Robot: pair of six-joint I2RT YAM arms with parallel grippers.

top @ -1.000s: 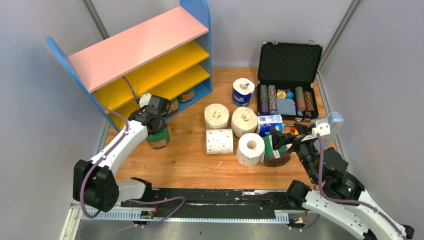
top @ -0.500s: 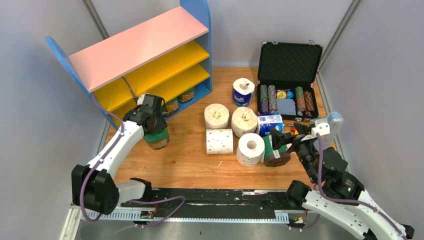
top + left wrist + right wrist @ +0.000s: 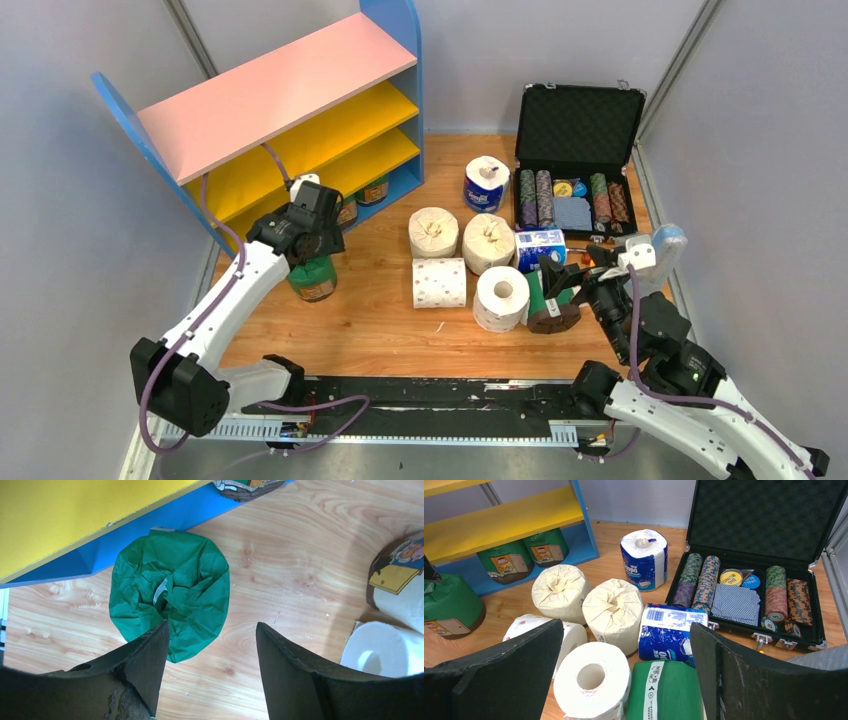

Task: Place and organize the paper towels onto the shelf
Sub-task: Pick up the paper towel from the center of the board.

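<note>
The shelf [image 3: 280, 95] stands at the back left, with two green rolls [image 3: 360, 202] on its bottom board. A green-wrapped paper towel roll [image 3: 170, 592] stands upright on the table in front of the shelf. My left gripper [image 3: 211, 630] hovers open just above it, touching nothing. Cream rolls [image 3: 433, 232], blue-white rolls [image 3: 487, 183] and a bare white roll [image 3: 591, 680] cluster mid-table. My right gripper [image 3: 624, 640] is wide open over the bare white roll and a lying green roll [image 3: 664, 692]; it holds nothing.
A black foam-lined case [image 3: 580, 125] with poker chip stacks and cards lies open at the back right. A patterned white roll [image 3: 439, 283] lies beside the bare one. Bare wood shows between the left green roll and the cluster.
My left gripper has opened, let go of the green roll and moved slightly to the right. The roll stays upright on the table. The right arm has barely moved.
</note>
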